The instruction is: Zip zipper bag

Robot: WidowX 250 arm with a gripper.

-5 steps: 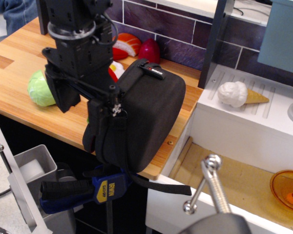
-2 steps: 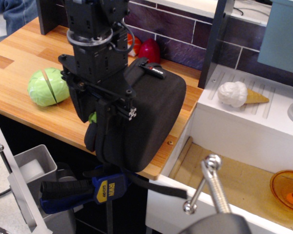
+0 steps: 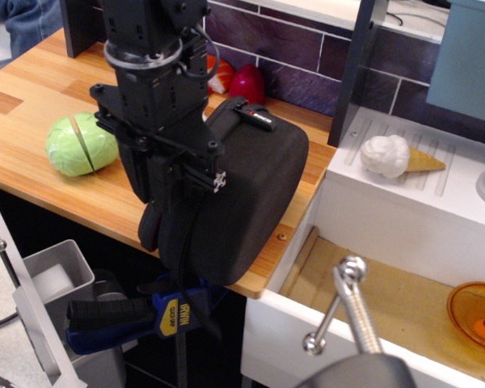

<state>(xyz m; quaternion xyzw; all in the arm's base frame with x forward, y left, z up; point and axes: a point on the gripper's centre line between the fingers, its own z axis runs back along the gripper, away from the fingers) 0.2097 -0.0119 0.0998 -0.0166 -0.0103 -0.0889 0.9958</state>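
— On the wooden worktop (image 3: 32,105), what is sitting there right now?

— Biggest thing is the zipper bag (image 3: 242,198), a black rounded case, hanging partly over the near edge of the worktop. It is sitting close to the corner where the wood is meeting the white sink unit (image 3: 404,218).

— And the arm?

— The black arm (image 3: 149,48) is coming down from the top left, and its end effector (image 3: 174,182) is pressing against the left face of the bag, right where the seam is running. I cannot tell whether the fingers are clenched on anything or released; it is all black on black there, and the bag's edge is hiding the tips.

— Anything else showing on the bag?

— A small label with a red mark (image 3: 255,117) is lying on its top edge, near the back.

— What is lying around it?

— A blue and black clamp (image 3: 137,315) is gripping below the worktop's edge, under the bag. A green toy cabbage (image 3: 81,145) is resting on the wood to the left of the arm, well apart from the bag. Behind the arm, a dark red toy (image 3: 248,83) is standing by the tiled wall, with an orange and white piece (image 3: 220,74) just beside it, mostly hidden.

— And on the right?

— A toy ice cream cone (image 3: 400,156) is lying on its side on the white drainer. An orange bowl (image 3: 477,311) is sitting down in the sink, and a metal tap handle (image 3: 347,311) is poking up in front.
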